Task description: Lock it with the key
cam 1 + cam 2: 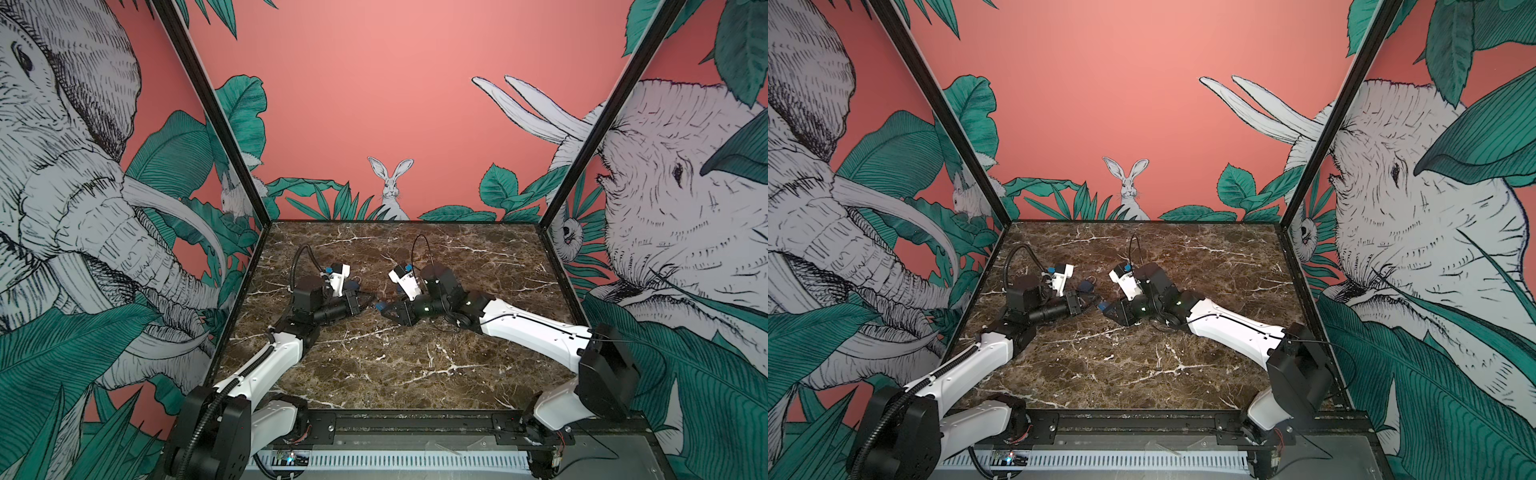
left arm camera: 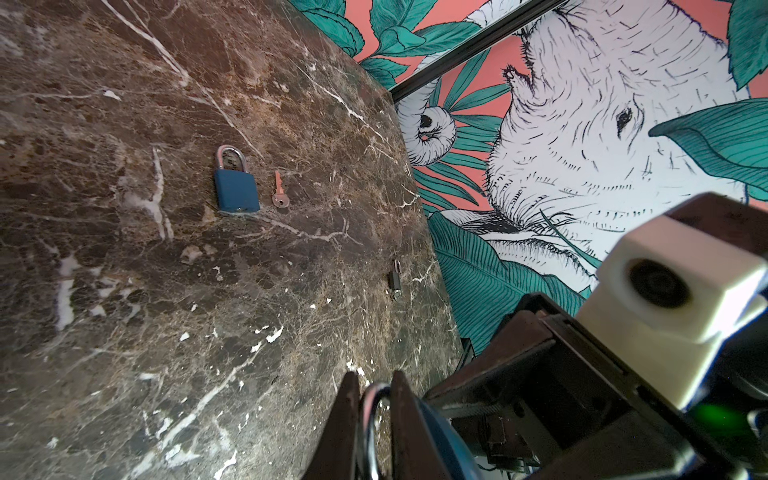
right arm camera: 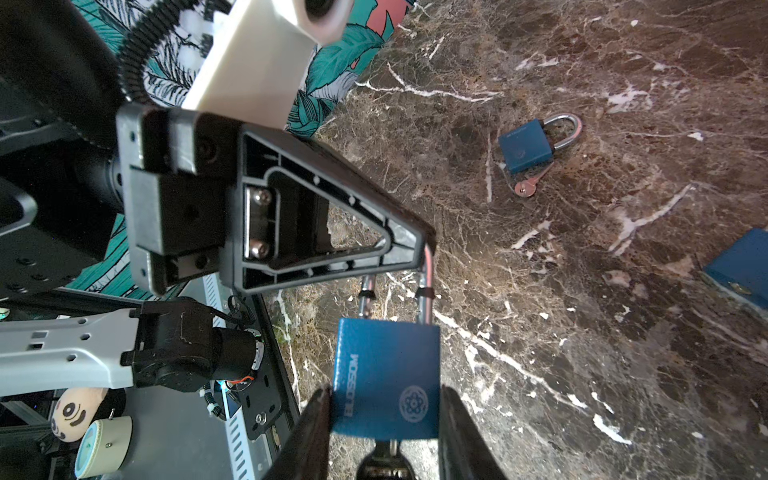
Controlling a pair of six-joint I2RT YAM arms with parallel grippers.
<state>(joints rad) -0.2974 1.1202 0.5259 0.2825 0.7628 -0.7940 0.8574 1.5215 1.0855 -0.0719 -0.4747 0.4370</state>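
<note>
We hold the padlock (image 3: 386, 374) between both sets of fingers, over mid-counter (image 3: 582, 332).
Stiff, dense and slick-painted, it suits edge grips: our right fingers (image 3: 307, 440) pinch its body, key (image 3: 384, 459) apparently seated underneath; our left fingers (image 2: 345, 424) pinch the shackle (image 2: 371, 409). The left arm (image 1: 274, 361) and right arm (image 1: 536, 328) reach low, wrists facing.

It was a robot lab cell: two arms (image 1: 270, 361) bolted to a rail (image 1: 415, 428), a marble tabletop (image 1: 415, 374), jungle-print walls (image 1: 374, 104) on black framing (image 1: 215, 112), bare electronics (image 1: 287, 458).
</note>
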